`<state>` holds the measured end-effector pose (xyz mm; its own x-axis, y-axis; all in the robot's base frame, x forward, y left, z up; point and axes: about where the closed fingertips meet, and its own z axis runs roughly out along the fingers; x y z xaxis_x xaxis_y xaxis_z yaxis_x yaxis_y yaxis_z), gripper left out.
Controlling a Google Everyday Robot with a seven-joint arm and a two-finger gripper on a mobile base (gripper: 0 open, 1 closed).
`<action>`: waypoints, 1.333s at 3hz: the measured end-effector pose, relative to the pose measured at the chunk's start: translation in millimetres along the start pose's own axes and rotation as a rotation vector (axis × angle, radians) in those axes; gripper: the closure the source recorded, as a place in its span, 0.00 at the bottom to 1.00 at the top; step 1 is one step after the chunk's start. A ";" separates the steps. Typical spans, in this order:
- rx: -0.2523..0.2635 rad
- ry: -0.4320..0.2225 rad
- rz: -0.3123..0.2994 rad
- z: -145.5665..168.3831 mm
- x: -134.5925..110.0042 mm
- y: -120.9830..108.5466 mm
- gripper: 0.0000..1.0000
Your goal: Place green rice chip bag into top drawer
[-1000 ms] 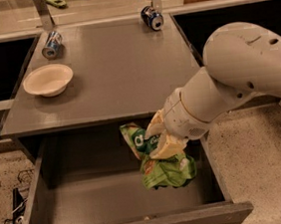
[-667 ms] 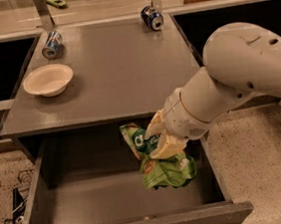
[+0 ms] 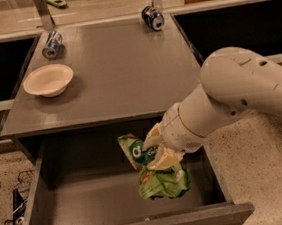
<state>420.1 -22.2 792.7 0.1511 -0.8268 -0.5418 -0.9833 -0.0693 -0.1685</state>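
Gripper [image 3: 157, 150] clasps one green rice chip bag [image 3: 164, 183] in the open top drawer [image 3: 90, 205], perhaps touching bottom. Grey table [image 3: 121, 71] bears two cans [image 3: 52, 45] [image 3: 152, 17], one bowl [image 3: 48, 80]; speckled flooring [image 3: 268, 171].

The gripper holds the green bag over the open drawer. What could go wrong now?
1. The gripper grips the green rice chip bag by its crumpled upper part; the bag may cling to a finger at release.
2. The bag is toward the right side of the top drawer; drifting sideways, it might catch on that wall.
3. The arm is close to the table edge and may bump it when lifting.
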 end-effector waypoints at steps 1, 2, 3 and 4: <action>-0.066 -0.047 -0.003 47.1 14.0 15.4 1.00; -0.059 -0.041 -0.001 46.8 14.5 12.3 1.00; -0.033 -0.029 0.014 53.0 17.8 -1.7 1.00; -0.016 -0.012 0.020 58.1 19.0 -7.7 1.00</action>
<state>436.4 -5.0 735.8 0.1323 -0.8212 -0.5551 -0.9876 -0.0617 -0.1441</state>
